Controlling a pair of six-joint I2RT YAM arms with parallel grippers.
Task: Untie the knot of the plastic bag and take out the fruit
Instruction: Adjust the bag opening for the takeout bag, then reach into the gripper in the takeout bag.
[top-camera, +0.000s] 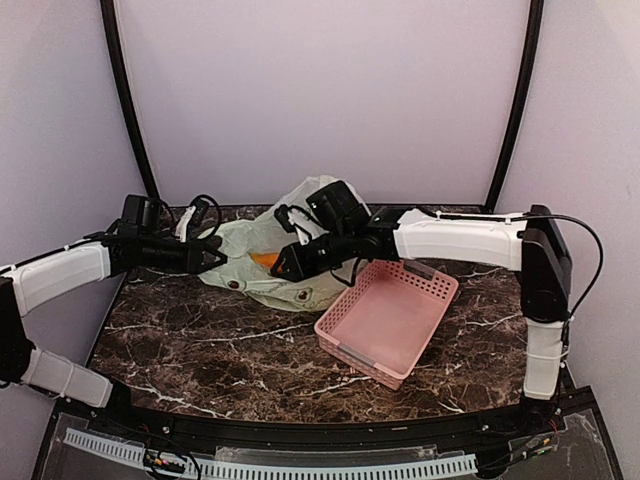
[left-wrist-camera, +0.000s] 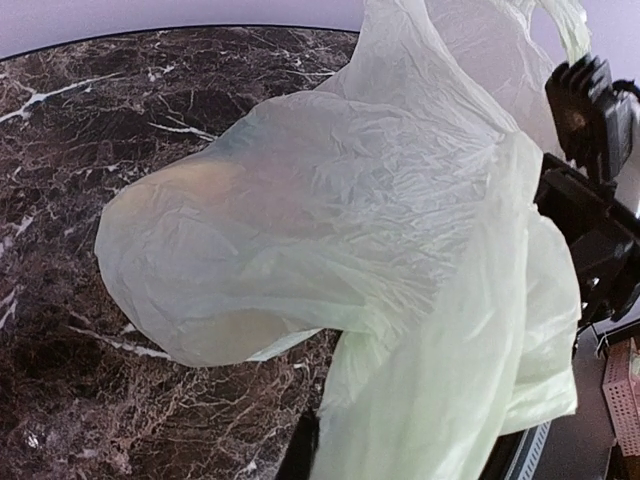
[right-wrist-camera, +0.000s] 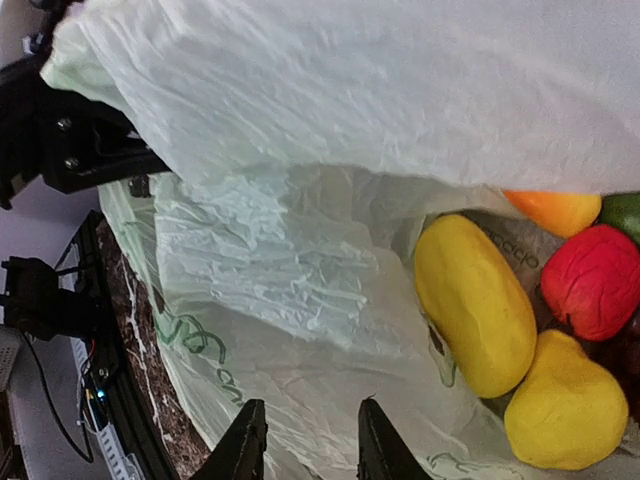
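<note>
The pale green plastic bag (top-camera: 262, 252) lies at the back middle of the table with its mouth open; no knot shows. My left gripper (top-camera: 212, 256) is at the bag's left edge. In the left wrist view the bag (left-wrist-camera: 400, 230) drapes over it and hides all but one dark finger (left-wrist-camera: 300, 450), which looks shut on the plastic. My right gripper (top-camera: 285, 268) is at the bag's mouth, open (right-wrist-camera: 308, 450) over the bag's lower sheet (right-wrist-camera: 300, 330). Inside lie fruit: a long yellow one (right-wrist-camera: 475, 305), a yellow pear (right-wrist-camera: 565, 410), a red one (right-wrist-camera: 595, 280), an orange one (right-wrist-camera: 555, 210) and a green one (right-wrist-camera: 625, 212).
A pink slotted basket (top-camera: 345, 340) stands right of the bag, under my right forearm, with nothing in it. The dark marble table (top-camera: 200, 340) has black rails along its edges. My right arm's wrist (left-wrist-camera: 590, 190) shows close beside the bag in the left wrist view.
</note>
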